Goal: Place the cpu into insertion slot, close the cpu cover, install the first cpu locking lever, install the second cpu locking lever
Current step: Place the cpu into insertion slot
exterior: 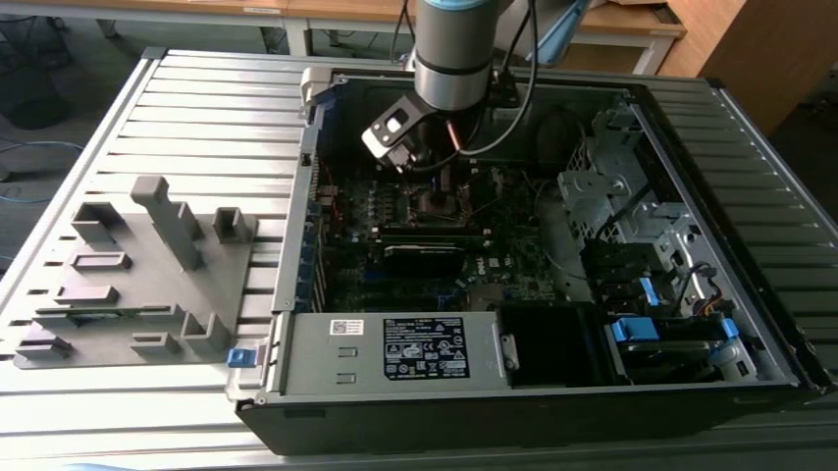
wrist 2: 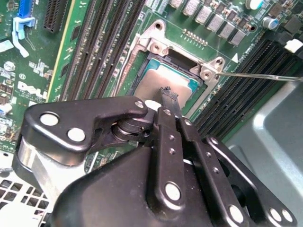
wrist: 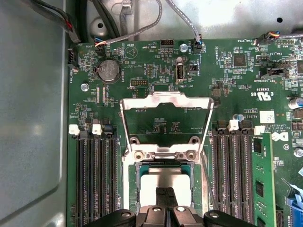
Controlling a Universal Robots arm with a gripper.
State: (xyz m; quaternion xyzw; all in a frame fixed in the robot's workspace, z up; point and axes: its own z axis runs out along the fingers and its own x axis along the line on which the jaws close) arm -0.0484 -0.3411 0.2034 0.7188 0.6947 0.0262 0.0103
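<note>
In the exterior view you have one arm (exterior: 452, 49) reaching down into one open computer case (exterior: 524, 412) on the slatted table (exterior: 196, 98). The gripper (exterior: 416, 163) hangs over the far half of the motherboard, just above the insertion slot (exterior: 439, 201). One grey fixture (exterior: 131, 285) lies on the table to the exterior view's left of the case, apart from it.

In the second wrist view you see the gripper (wrist 2: 168, 94) with its two fingers (wrist 2: 168, 127) pressed together and nothing between them. Their tips are right over the one cpu (wrist 2: 158, 78), which lies flat inside the insertion slot (wrist 2: 154, 45). You cannot tell whether the tips touch its top. One thin locking lever (wrist 2: 255, 75) juts out free from a corner of the slot. Long black memory slots (wrist 2: 109, 42) run along both sides.

In the first wrist view you see the one cpu cover (wrist: 165, 100) swung open, hinged at one edge of the insertion slot (wrist: 142, 156). The cpu (wrist: 163, 178) sits uncovered in it, with the closed gripper (wrist: 165, 195) over it. Two banks of memory slots (wrist: 97, 179) flank the socket. One green memory module (wrist: 260, 179) stands in one bank, and there is one coin battery (wrist: 108, 71) on the board.
</note>
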